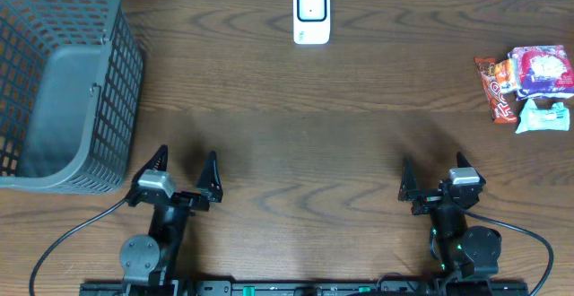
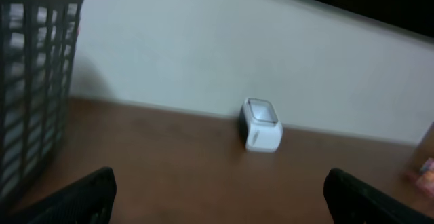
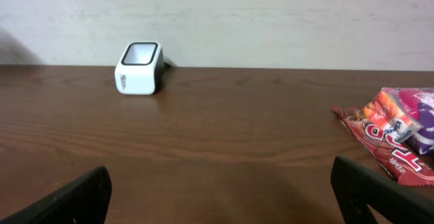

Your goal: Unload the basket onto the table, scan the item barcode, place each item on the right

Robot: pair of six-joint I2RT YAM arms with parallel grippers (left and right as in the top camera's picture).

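- Near edge: left pincer and right pincer released, jaws spread wide, empty.
- Right side of tabletop: heap of snack packets, well apart from both; likely light, crinkly, slippery film, best pinched at a flat sealed end.
- Red wrapper: large white lettering, unreadable at this angle.
- Far edge: white barcode scanner; small print on front illegible.
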